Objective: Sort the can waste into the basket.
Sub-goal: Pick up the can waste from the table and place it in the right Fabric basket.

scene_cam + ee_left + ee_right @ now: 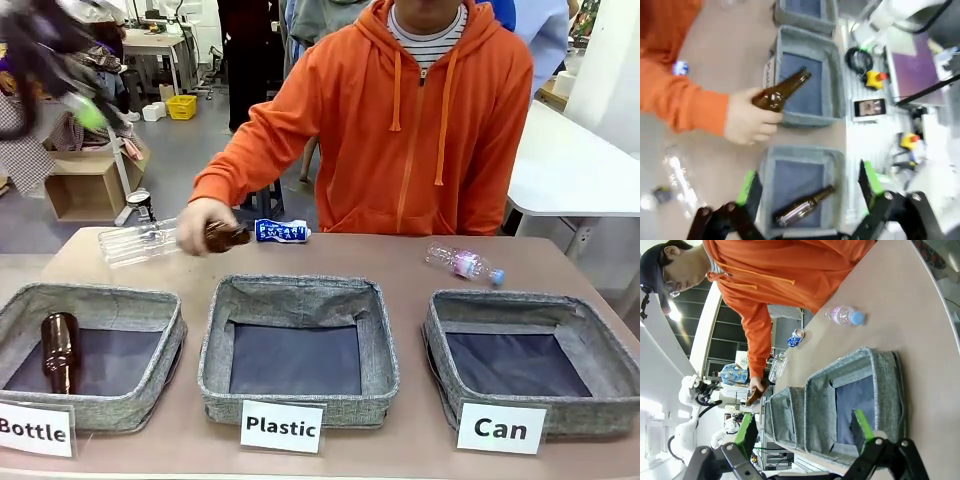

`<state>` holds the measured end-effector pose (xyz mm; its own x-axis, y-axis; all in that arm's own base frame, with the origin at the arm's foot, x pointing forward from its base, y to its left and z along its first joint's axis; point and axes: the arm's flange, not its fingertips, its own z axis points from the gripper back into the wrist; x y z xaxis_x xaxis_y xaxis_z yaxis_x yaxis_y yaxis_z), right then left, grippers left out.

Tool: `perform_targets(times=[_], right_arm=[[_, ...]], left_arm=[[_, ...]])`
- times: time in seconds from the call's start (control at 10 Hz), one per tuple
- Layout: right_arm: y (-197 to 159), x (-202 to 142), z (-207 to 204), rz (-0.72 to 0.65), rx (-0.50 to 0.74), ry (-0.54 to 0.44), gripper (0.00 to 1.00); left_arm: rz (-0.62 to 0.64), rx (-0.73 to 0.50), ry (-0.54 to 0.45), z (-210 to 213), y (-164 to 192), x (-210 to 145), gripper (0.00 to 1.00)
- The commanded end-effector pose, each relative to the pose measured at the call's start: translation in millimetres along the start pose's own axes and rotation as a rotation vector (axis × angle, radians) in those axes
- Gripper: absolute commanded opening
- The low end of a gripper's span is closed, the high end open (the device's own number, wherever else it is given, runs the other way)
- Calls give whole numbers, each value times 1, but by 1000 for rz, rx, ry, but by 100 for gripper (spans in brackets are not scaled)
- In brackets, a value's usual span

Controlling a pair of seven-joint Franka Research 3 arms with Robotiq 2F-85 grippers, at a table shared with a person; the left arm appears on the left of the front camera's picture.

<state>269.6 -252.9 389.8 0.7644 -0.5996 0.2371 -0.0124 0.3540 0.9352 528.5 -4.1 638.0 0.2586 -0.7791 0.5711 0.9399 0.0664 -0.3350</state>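
Note:
The crushed blue can [282, 231] lies at the far side of the table, and also shows as the blue can [796, 337] and the blue can [680, 67]. A black can [139, 203] stands at the far left corner. The grey basket [520, 305] signed "Can" sits at the front right with nothing in it. My right gripper [805, 432] hangs open above and in front of that basket [820, 405]. My left gripper [807, 185] is open, high over the left basket; it shows blurred as the left gripper [75, 95]. Neither holds anything.
A person's hand [195, 225] holds a brown bottle [228, 237] over the table. Another brown bottle [60, 350] lies in the "Bottle" basket [90, 298]. The "Plastic" basket [298, 290] is in the middle. A clear bottle [140, 243] and a small bottle [463, 264] lie on the table.

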Motion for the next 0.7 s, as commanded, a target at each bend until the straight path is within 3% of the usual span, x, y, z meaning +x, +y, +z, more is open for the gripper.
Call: perform_targets(times=[0.0,0.2,0.4,0.6], right_arm=[[1,3,-1,27,25,-21,100],[1,3,-1,27,25,-21,100],[1,3,-1,27,25,-21,100],[1,3,-1,27,25,-21,100]], left_arm=[[63,70,-244,79,-55,-87,100],[50,111,-468,96,-94,-176,100],[34,136,-601,85,-113,-241,100],[53,147,-671,77,-127,-274,100]])
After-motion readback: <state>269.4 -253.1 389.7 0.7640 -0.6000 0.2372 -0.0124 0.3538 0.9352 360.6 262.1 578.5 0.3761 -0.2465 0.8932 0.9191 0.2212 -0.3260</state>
